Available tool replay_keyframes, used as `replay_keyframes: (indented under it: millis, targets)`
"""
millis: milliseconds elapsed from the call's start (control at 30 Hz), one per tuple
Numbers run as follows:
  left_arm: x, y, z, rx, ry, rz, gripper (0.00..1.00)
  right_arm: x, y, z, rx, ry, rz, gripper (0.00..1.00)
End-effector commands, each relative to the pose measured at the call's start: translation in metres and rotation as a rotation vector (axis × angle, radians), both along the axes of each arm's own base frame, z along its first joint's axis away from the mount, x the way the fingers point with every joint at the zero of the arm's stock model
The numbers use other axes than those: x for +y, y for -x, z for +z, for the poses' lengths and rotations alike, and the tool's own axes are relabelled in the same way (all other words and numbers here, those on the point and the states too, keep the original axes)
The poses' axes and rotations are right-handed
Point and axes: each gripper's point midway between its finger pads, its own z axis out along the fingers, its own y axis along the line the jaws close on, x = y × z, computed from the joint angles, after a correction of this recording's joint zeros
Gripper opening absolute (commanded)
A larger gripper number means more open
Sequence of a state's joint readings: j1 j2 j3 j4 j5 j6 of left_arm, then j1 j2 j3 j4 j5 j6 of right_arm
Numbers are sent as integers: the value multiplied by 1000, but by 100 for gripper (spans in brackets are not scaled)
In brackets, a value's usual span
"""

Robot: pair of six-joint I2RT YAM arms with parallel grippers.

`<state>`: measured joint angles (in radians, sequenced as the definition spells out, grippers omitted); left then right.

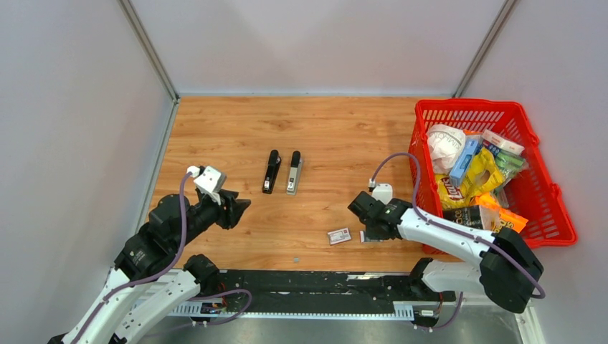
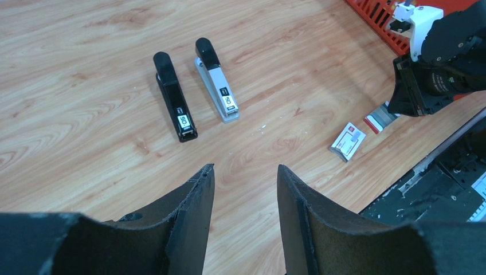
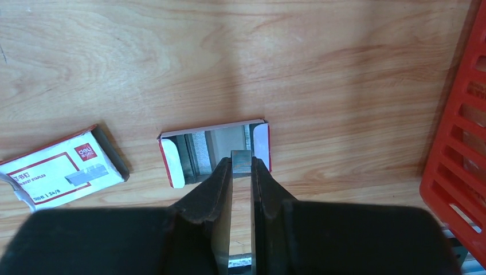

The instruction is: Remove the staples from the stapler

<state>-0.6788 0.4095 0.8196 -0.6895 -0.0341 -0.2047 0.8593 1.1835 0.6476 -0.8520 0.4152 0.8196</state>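
From above, the black stapler (image 1: 271, 171) and grey stapler (image 1: 294, 172) lie side by side on the bench (image 1: 337, 136). Left wrist: left end effector (image 2: 245, 172) released, hovering. Right wrist: right end effector (image 3: 241, 167) clenched on the staples (image 3: 241, 160), seemingly over an opened box tray (image 3: 195, 150).

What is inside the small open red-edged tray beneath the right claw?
Silvery ribbed strips lie in the tray. The right claw, pinching the staples, covers the tray's near middle, so that part cannot be seen.
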Motion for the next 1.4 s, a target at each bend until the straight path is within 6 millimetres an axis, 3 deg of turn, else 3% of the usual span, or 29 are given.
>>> replay_keyframes:
  millis: [0,667,1367]
  targets:
    - [-3,-2,1,-14,-10,-17,52,5,-10,-3,-33,-18,-32,14]
    - [-2,-2,0,-13,-11,-11,52,14,-15,-14,-25,-38,-28,16]
    - [-3,-2,0,-9,-12,-17,52,17,-19,-14,-31,-36,-27,25]
